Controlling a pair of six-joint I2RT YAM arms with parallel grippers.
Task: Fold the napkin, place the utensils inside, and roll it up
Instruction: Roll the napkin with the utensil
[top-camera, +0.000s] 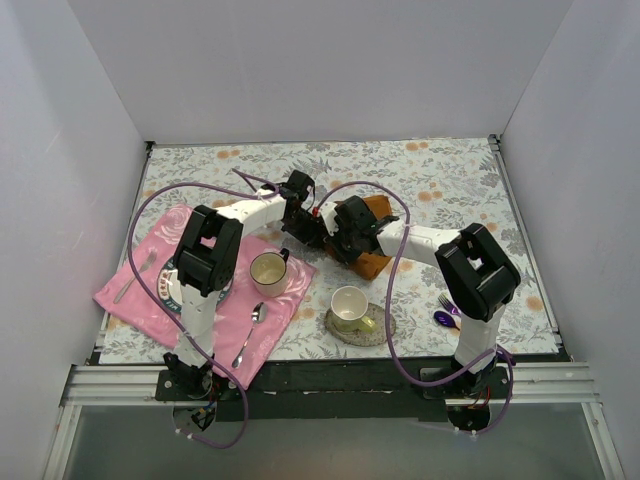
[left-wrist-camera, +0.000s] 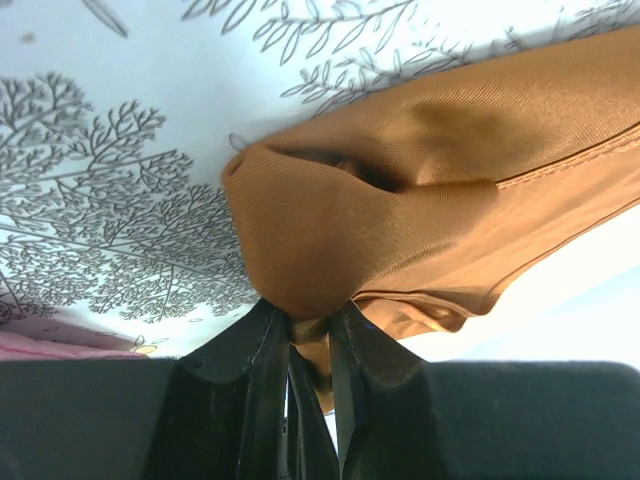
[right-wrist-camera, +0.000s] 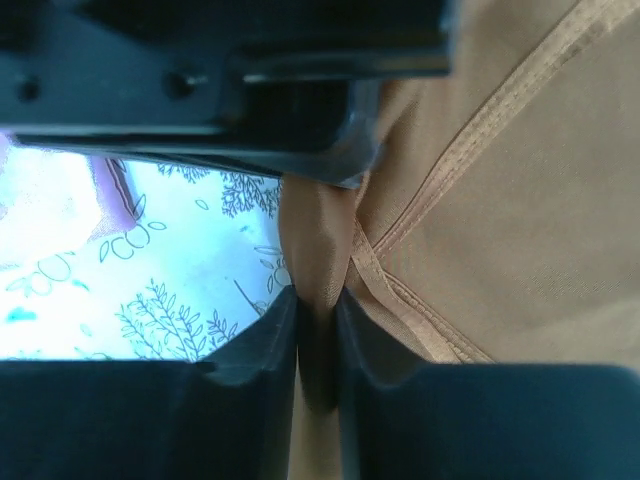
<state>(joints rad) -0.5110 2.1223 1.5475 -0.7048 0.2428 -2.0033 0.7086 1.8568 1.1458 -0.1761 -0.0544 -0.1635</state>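
The rust-orange napkin (top-camera: 372, 264) lies bunched mid-table, lifted between both grippers. My left gripper (top-camera: 316, 232) is shut on a pinched fold of the napkin (left-wrist-camera: 400, 180); in the left wrist view its fingertips (left-wrist-camera: 305, 318) squeeze the cloth above the floral table. My right gripper (top-camera: 342, 243) sits right beside it, shut on another fold. In the right wrist view the hemmed napkin (right-wrist-camera: 520, 200) fills the right side and the gripper (right-wrist-camera: 318, 300) clamps a narrow ridge of it. A purple fork and dark spoon, the utensils (top-camera: 446, 315), lie by the right arm's base.
A pink cloth (top-camera: 140, 290) at the left carries a plate (top-camera: 170, 287), a cup (top-camera: 268, 270) and a silver spoon (top-camera: 250, 335). Another cup (top-camera: 348, 303) stands on a saucer (top-camera: 380, 330) at front centre. White walls enclose the table.
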